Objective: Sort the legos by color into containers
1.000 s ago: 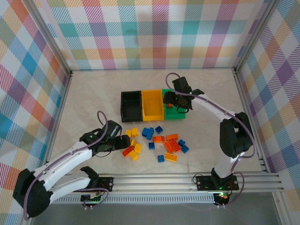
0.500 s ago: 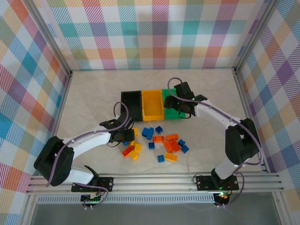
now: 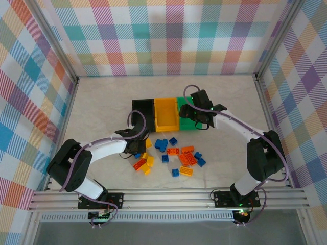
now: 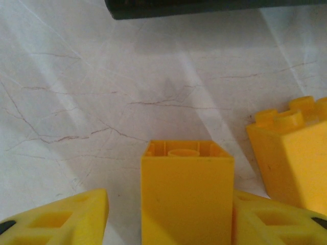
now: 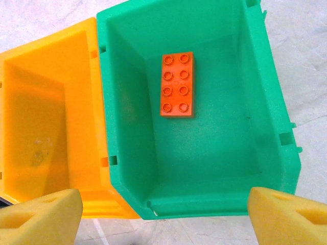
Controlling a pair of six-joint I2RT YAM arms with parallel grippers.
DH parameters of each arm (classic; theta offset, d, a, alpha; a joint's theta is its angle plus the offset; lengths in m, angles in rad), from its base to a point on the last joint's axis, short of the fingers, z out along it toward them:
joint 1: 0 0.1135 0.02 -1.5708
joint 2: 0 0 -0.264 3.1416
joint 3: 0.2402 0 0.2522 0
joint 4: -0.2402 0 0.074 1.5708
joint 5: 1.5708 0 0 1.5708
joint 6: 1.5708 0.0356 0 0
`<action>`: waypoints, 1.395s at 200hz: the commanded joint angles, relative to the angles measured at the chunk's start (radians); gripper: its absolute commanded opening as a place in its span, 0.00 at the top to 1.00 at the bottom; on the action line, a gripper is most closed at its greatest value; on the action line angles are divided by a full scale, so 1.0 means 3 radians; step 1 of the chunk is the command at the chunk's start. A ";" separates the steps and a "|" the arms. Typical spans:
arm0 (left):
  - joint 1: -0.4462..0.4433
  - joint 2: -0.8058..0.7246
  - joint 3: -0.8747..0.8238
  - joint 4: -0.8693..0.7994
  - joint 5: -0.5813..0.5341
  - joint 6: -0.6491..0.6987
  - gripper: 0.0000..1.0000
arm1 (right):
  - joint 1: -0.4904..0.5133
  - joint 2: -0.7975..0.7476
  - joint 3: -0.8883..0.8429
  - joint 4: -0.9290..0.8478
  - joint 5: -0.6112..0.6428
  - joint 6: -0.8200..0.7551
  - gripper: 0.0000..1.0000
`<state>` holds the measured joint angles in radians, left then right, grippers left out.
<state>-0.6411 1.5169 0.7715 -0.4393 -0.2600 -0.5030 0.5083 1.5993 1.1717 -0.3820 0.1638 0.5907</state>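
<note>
Left hand [image 4: 168, 220] newly astride yellow brick [image 4: 187, 196]

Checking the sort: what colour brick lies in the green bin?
Orange-red brick; clearest in the right wrist view.

I see three bins in a touching row mid-bench [image 3: 102, 102]: the black bin [image 3: 141, 113] on the left, the yellow-orange bin [image 3: 166, 115] in the middle, and the green bin [image 3: 183, 103] nearest the right edge. My right hand [image 3: 196, 115] hovers over the green bin. Loose legos [image 3: 176, 154] in yellow, blue and orange-red lie scattered between the bins and the near edge. My left hand [image 3: 137, 148] sits low at the scatter's left end.
</note>
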 commanded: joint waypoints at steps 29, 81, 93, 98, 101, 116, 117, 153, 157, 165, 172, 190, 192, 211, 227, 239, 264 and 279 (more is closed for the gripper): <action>-0.0026 0.0112 0.0079 0.0183 -0.0205 0.0109 0.55 | -0.0002 -0.0129 -0.0059 0.0065 0.0032 0.0056 0.16; -0.0031 -0.0187 0.0042 0.0045 -0.0265 0.0051 0.71 | -0.0002 -0.0235 -0.0156 0.0077 0.0042 0.0086 0.16; -0.0031 -0.0406 0.0031 -0.0074 -0.0254 0.0010 0.72 | -0.0002 -0.0261 -0.0188 0.0087 0.0042 0.0101 0.16; -0.0031 -0.0511 0.0049 -0.0140 -0.0247 -0.0009 0.72 | -0.0001 -0.0272 -0.0204 0.0090 0.0042 0.0114 0.16; -0.0031 -0.0571 0.0056 -0.0176 -0.0243 -0.0019 0.73 | -0.0004 -0.0282 -0.0217 0.0096 0.0042 0.0114 0.16; -0.0031 -0.0789 0.0199 -0.0325 -0.0214 -0.0039 0.73 | -0.0002 -0.0336 -0.0296 0.0135 0.0019 0.0153 0.16; -0.0031 -0.0796 0.0214 -0.0330 -0.0213 -0.0038 0.73 | -0.0002 -0.0341 -0.0301 0.0137 0.0018 0.0156 0.16; -0.0004 -0.0391 0.0905 -0.0413 -0.0262 0.0100 0.73 | -0.0002 -0.0407 -0.0483 0.0155 -0.0009 0.0224 0.16; 0.0006 -0.0306 0.0968 -0.0393 -0.0273 0.0119 0.74 | -0.0002 -0.0414 -0.0494 0.0140 -0.0005 0.0234 0.16; 0.0045 -0.0135 0.1118 -0.0349 -0.0284 0.0129 0.74 | -0.0002 -0.0434 -0.0531 0.0133 0.0000 0.0240 0.16; 0.0089 0.0010 0.1244 -0.0311 -0.0267 0.0130 0.75 | -0.0002 -0.0461 -0.0564 0.0133 -0.0004 0.0244 0.16; 0.0204 0.0389 0.1567 -0.0299 -0.0309 0.0142 0.75 | -0.0003 -0.0535 -0.0627 0.0075 -0.0004 0.0243 0.16; 0.0217 0.0433 0.1601 -0.0303 -0.0313 0.0148 0.76 | -0.0002 -0.0544 -0.0634 0.0073 -0.0001 0.0245 0.16; 0.0326 0.0774 0.1903 -0.0382 -0.0422 0.0146 0.77 | -0.0003 -0.0637 -0.0700 0.0024 -0.0016 0.0239 0.16; 0.0417 0.0968 0.2063 -0.0417 -0.0449 0.0111 0.78 | -0.0002 -0.0724 -0.0762 -0.0010 -0.0027 0.0239 0.16; 0.0471 0.1066 0.2145 -0.0423 -0.0431 0.0104 0.78 | -0.0002 -0.0778 -0.0809 -0.0032 -0.0061 0.0247 0.15; 0.0511 0.1225 0.2303 -0.0484 -0.0378 0.0105 0.66 | -0.0002 -0.0841 -0.0897 -0.0079 -0.0183 0.0274 0.15; 0.0506 0.1234 0.2341 -0.0485 -0.0368 0.0100 0.56 | -0.0002 -0.0873 -0.0950 -0.0105 -0.0233 0.0300 0.15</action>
<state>-0.4904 1.8797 1.4281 -0.5510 -0.3611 -0.4770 0.5083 1.3602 0.9161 -0.3798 0.1364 0.6556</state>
